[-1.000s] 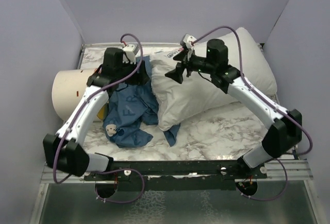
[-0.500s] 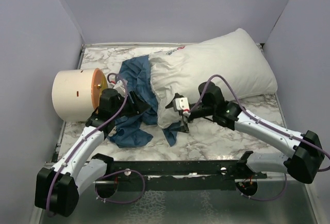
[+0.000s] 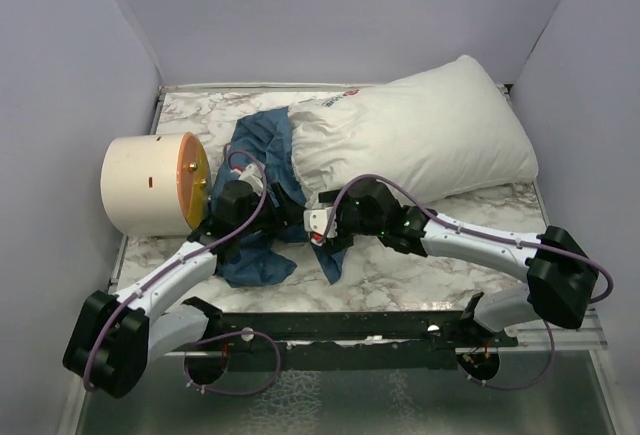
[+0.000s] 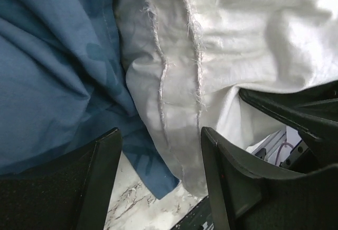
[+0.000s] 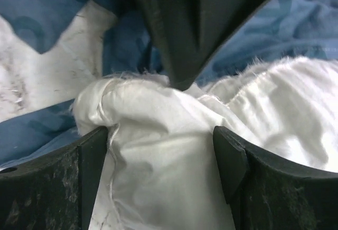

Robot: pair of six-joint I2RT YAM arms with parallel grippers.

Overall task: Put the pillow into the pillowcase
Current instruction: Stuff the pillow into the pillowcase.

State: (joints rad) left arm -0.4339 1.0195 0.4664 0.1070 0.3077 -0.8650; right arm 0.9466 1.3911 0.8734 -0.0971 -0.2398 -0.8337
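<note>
The left gripper (image 4: pixel 159 135) gapes over the pillow (image 3: pixel 420 135) and pillowcase (image 3: pixel 262 145). The right gripper (image 5: pixel 160 135) straddles the pillow's corner, perhaps pinching it; I cannot tell.

Top cam: fingertips of R arm hidden under its own wrist at pillow (image 3: pixel 420 135) 8 o'clock corner. Pillowcase (image 3: pixel 265 145) partly under pillow + L arm (image 3: pixel 170 275); can't make out its opening. Print at pillow's 10 o'clock end too small to read.
L wrist cam: L gripper (image 4: pixel 161 172) finger bases cut by bottom edge. Dark body (image 4: pixel 296 113) at 4 o'clock cut by right edge, can't ID.
R wrist cam: R gripper (image 5: pixel 161 156) gap stuffed w/ pillow corner, can't tell if clamped. Black part (image 5: pixel 195 24) at 12 o'clock blurred, cut by top edge.
</note>
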